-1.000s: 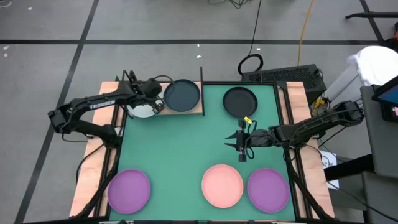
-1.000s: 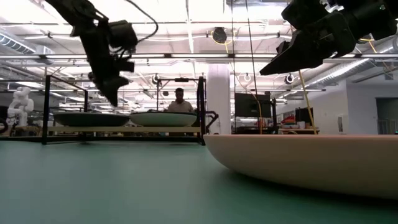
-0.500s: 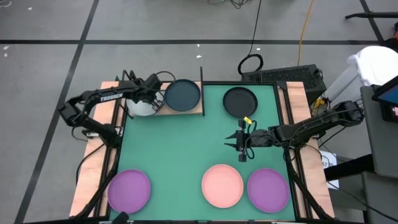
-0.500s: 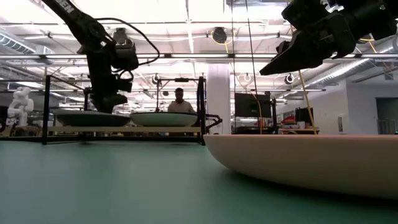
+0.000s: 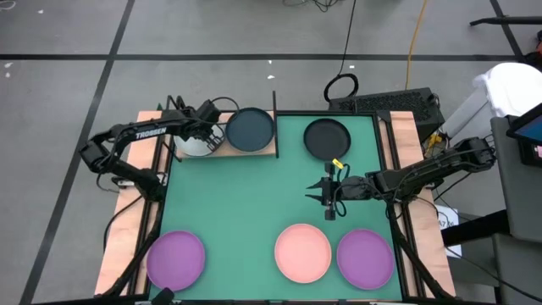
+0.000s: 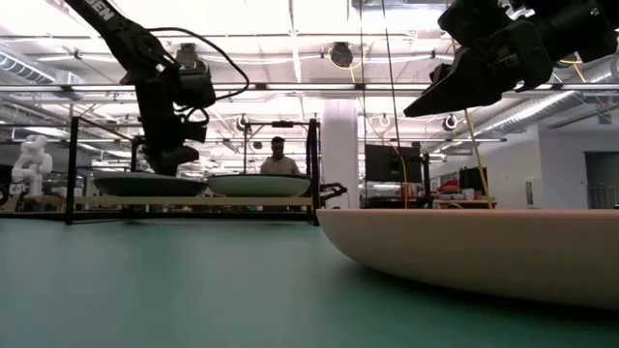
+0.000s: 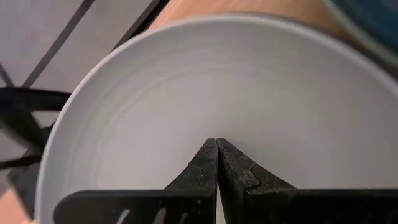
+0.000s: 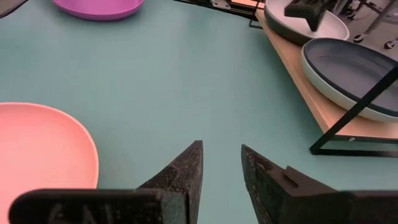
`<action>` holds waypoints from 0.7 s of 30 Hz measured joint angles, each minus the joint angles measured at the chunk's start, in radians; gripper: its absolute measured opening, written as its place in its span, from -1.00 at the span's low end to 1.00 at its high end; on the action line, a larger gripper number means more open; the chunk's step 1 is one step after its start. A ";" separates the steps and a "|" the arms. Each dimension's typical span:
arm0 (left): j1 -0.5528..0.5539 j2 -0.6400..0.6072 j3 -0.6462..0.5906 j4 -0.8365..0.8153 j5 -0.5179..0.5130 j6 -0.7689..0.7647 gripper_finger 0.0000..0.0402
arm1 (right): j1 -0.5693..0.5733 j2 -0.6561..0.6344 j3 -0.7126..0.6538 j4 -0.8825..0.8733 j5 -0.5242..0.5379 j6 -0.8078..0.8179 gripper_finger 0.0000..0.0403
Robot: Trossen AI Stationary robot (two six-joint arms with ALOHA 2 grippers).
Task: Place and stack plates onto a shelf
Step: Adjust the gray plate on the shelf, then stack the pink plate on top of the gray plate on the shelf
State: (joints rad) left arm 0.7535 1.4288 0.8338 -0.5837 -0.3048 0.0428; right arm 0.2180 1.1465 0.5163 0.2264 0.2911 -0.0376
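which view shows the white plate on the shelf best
The left wrist view: the white plate fills the picture, with the left gripper and its shut fingers over its bowl. The high view shows much of it, partly under that arm. The low view shows it edge-on; the right wrist view shows its far part.

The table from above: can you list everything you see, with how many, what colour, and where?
Purple plates: two, purple, one at the mat's near left corner, one at the near right.
Pink plate: one, pink, just left of the right purple one.
Black plate: one, black, far side of the mat, right of the shelf.
Dark teal plate: one, on the shelf's right half.
White plate: one, on the shelf's left half, partly under the left arm.
Shelf: one, light wood with black posts, far left.
Mat: one, green, covering the table.
Left pincer: shut, over the white plate.
Right pincer: fingers apart, holding nothing, above the mat's middle.
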 joint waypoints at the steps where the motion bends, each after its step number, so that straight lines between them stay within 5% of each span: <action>1: -0.005 -0.010 -0.001 -0.008 -0.012 -0.001 -0.99 | 0.000 0.000 0.000 0.000 0.010 0.007 -0.54; 10: -0.121 -0.201 0.000 -0.080 -0.037 -0.041 -0.99 | -0.002 0.000 0.000 -0.001 0.126 0.054 -0.54; 21: -0.495 -0.388 -0.160 0.033 -0.006 -0.186 -0.99 | -0.010 0.000 0.000 -0.077 0.159 0.134 -0.54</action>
State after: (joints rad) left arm 0.2585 1.0406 0.6737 -0.5505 -0.3111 -0.1431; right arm 0.2085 1.1461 0.5163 0.1491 0.4496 0.0960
